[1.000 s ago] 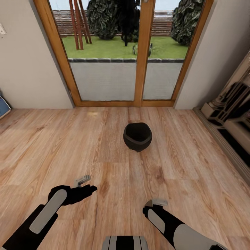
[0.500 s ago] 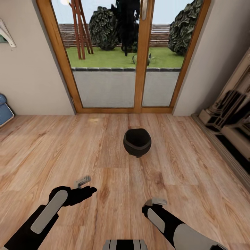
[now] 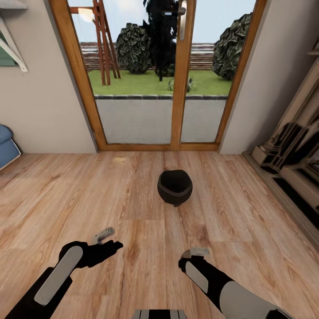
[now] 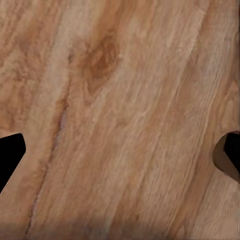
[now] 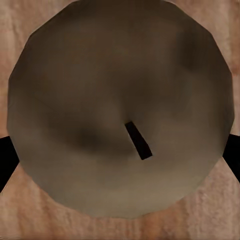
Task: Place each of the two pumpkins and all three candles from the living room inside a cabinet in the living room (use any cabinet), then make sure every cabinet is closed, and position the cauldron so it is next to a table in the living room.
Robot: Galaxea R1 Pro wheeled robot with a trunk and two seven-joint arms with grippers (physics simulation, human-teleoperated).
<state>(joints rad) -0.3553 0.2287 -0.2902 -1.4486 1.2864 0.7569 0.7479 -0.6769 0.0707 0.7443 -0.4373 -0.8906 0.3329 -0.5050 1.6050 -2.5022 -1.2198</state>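
The cauldron (image 3: 175, 187), a round black pot with a wide mouth, stands upright on the wooden floor in front of the glass doors. Both arms hang low, short of it. My left gripper (image 3: 107, 239) is open over bare floorboards, its dark fingertips (image 4: 10, 155) far apart. My right gripper (image 3: 193, 256) points down at the floor. In the right wrist view a round dull-brown candle (image 5: 100, 100) with a short dark wick (image 5: 138, 141) spans the whole gap, and both fingertips (image 5: 4, 160) press its sides. The other candles, cabinet and table are out of view.
Wood-framed glass doors (image 3: 179, 88) close the far side, with grey walls on either side. A pale carved fireplace surround (image 3: 288, 155) runs along the right edge. A blue cushion (image 3: 6, 148) pokes in at the left. Open floorboards surround the cauldron.
The head view has tilted upward, so the doors, walls and cauldron sit lower in the picture. Both arms hold the same pose.
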